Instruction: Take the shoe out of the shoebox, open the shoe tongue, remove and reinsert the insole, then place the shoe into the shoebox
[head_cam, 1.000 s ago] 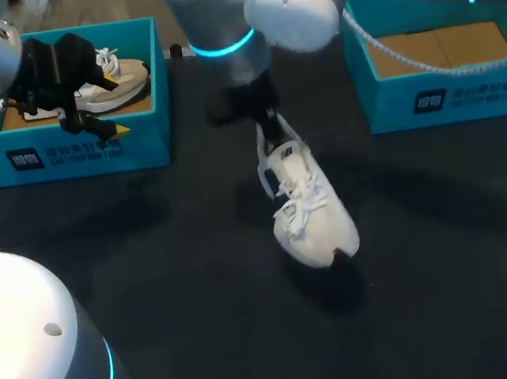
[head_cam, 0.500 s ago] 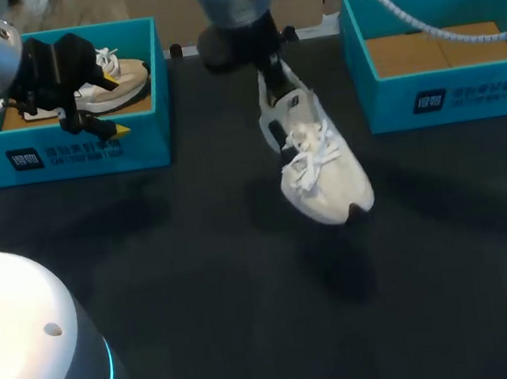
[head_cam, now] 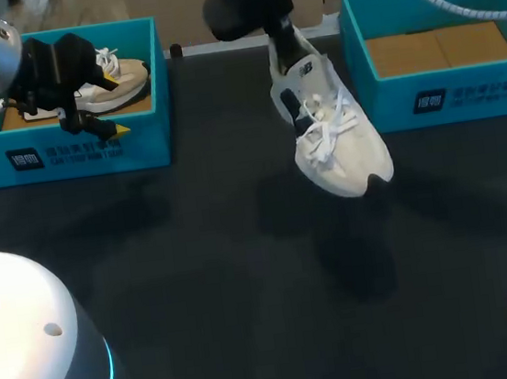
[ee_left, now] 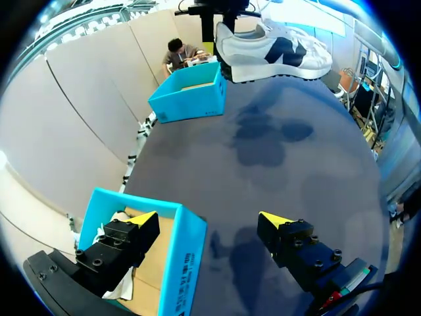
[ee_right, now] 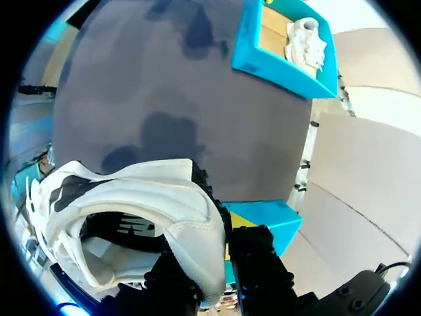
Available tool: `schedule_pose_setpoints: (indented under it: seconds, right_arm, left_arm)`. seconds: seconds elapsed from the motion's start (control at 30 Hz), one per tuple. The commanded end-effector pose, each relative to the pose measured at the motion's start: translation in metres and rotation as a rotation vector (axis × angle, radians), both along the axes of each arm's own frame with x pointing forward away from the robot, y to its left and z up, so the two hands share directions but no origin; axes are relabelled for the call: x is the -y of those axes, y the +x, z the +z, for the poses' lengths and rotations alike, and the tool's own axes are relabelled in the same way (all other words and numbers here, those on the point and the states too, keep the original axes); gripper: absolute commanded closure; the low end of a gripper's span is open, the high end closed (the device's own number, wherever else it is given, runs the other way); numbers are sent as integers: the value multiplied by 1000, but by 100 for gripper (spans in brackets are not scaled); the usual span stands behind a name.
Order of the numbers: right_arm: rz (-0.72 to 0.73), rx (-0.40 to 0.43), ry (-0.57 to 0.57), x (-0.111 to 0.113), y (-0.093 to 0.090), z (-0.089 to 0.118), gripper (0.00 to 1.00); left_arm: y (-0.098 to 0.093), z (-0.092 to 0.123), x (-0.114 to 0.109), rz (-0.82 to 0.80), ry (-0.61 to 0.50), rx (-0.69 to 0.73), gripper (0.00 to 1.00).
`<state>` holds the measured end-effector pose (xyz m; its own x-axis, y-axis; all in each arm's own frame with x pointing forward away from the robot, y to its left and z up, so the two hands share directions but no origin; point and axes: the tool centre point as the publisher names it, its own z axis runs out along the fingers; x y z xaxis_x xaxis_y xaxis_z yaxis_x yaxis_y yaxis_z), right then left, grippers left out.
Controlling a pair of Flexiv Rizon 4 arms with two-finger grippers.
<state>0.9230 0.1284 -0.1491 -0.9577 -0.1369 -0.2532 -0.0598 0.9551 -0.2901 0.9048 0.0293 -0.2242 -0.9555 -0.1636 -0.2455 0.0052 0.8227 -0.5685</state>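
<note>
**Desk:** What step was this?

**Operator:** A carry, as I judged it. My right hand (head_cam: 285, 52) was clamped on the heel of the white shoe (head_cam: 331, 138), which hung toe-down above the worktop (head_cam: 200, 279), just beside the empty right shoebox (head_cam: 450, 96). I could not tell whether the insole work was done.

**Desk:** And the next move?

**Operator:** If the shoe was bound for that box, it needed to swing over the near wall and level out. Then it could go down sole-first before I let go. A drooping toe could have caught the rim.

**Desk:** The other arm?

**Operator:** It hovered high above the left shoebox (head_cam: 91, 149). My left hand (ee_left: 208, 219) was spread wide and held nothing — one finger over the box, one over the table beside it. A second shoe (head_cam: 119, 76) lay in that box.
</note>
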Motion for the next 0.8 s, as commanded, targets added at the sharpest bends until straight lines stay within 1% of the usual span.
schedule_pose_setpoints:
  seconds: [0.03, 0.57, 0.67, 0.8]
  right_arm:
    - [-7, 19, 17, 1, -2, 1, 100]
    - [-7, 19, 17, 1, -2, 1, 100]
    - [-33, 3, 53, 18, 7, -4, 100]
    - [-13, 0, 72, 42, 20, -2, 100]
  left_arm:
    - [-1, 0, 0, 2, 4, 0, 0]
    - [-1, 0, 0, 2, 4, 0, 0]
    - [-1, 0, 0, 2, 4, 0, 0]
    - [-1, 0, 0, 2, 4, 0, 0]
